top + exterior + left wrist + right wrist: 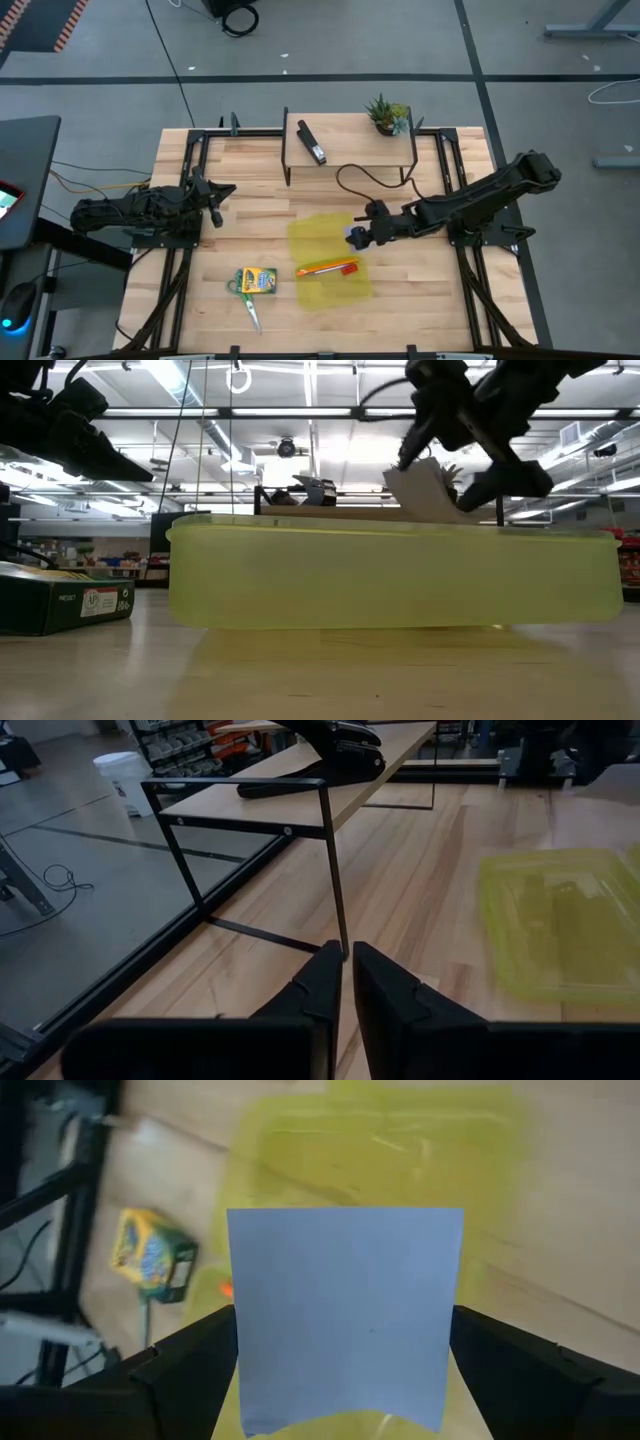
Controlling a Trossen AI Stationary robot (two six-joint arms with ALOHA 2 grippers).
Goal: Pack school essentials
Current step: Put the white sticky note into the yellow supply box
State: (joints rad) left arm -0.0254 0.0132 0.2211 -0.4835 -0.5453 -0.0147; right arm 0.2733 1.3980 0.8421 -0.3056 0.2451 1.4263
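Above the yellow tray (pixel 322 240) we see the right gripper (pixel 345 1370) clamping the notepad (pixel 345 1315) — the left gripper (pixel 345 980) waits, fingers together.

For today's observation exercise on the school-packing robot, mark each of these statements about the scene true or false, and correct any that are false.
1. The right gripper holds the pale lavender-blue notepad above the yellow-green tray. True.
2. The crayon box already lies inside the tray. False: it sits on the table beside the tray, next to the green-handled scissors.
3. The left gripper is shut and holds nothing. True.
4. The black stapler lies in the tray. False: it rests on the raised wooden shelf at the table's far side.
5. The orange pencils lie in the tray. True.
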